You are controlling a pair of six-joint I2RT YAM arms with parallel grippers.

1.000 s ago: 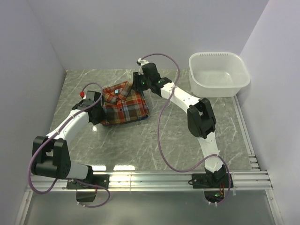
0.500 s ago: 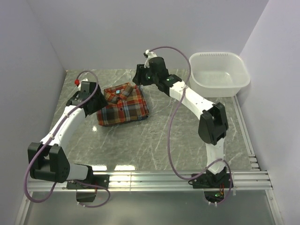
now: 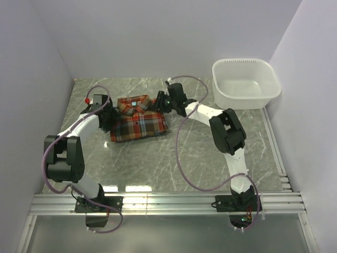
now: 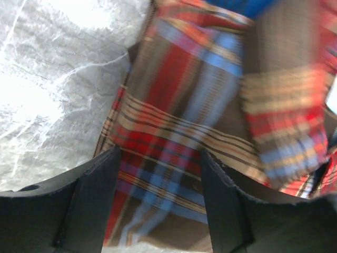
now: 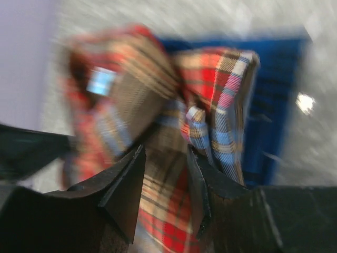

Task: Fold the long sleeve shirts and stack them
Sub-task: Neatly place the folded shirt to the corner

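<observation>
A red-orange plaid long sleeve shirt (image 3: 139,122) lies folded on the grey marble table (image 3: 184,153), collar to the back. In the wrist views a blue shirt (image 5: 274,105) shows under its edge, and blue cloth (image 4: 247,6) peeks out at the top of the left wrist view. My left gripper (image 3: 109,120) is at the shirt's left edge. Its jaws (image 4: 160,158) stand open over the plaid cloth (image 4: 179,105). My right gripper (image 3: 159,104) is at the shirt's back right corner. It (image 5: 166,153) is open by a narrower gap, with plaid cloth (image 5: 131,89) showing between the fingers.
A white plastic tub (image 3: 245,61) stands at the back right corner of the table. Purple walls close in the left, back and right sides. An aluminium rail (image 3: 168,203) with both arm bases runs along the near edge.
Both grippers let go of the red shirt and lifted away, the left jaws opening. They have since dropped back to the shirt's left edge and back right corner. The right jaws are about as wide as before.
</observation>
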